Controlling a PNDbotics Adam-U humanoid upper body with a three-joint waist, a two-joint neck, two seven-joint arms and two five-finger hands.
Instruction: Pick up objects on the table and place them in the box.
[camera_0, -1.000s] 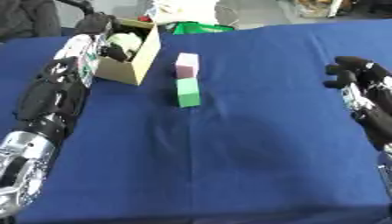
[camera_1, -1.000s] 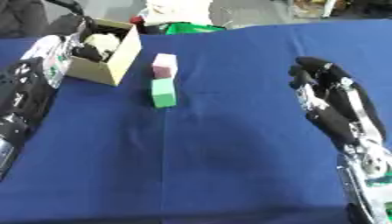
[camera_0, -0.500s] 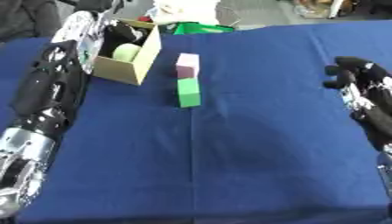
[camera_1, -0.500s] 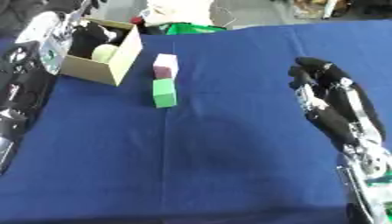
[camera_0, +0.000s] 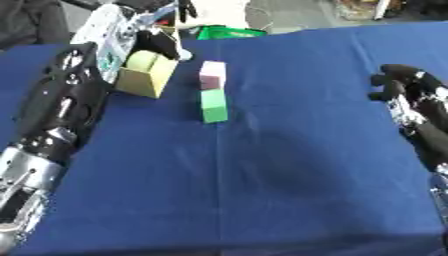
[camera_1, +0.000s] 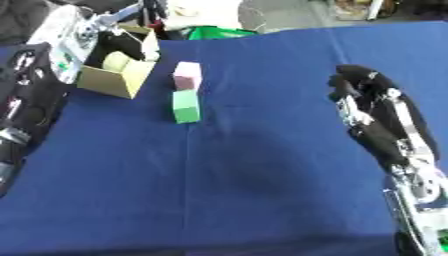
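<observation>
An open cardboard box (camera_0: 143, 80) stands at the far left of the blue table, with a round yellow-green thing (camera_0: 142, 60) inside it. Just right of the box lies a pink block (camera_0: 212, 80), and a green block (camera_0: 213, 106) lies directly in front of it, the two touching end to end. My left arm runs up the left side past the box. My left hand (camera_0: 171, 10) is above and behind the box at the top edge, fingers straight, holding nothing. My right hand (camera_1: 360, 89) hovers open at the right, well apart from the blocks.
A green item (camera_0: 226, 32) and white stuff (camera_0: 219, 10) lie beyond the table's far edge. The blue cloth (camera_0: 289, 170) is bare in the middle and toward the front. My left forearm (camera_0: 66, 100) lies close along the box's left side.
My left hand has risen out of the box and moved right, toward the blocks' side, leaving the yellow-green thing inside. The blocks and my right hand have stayed put.
</observation>
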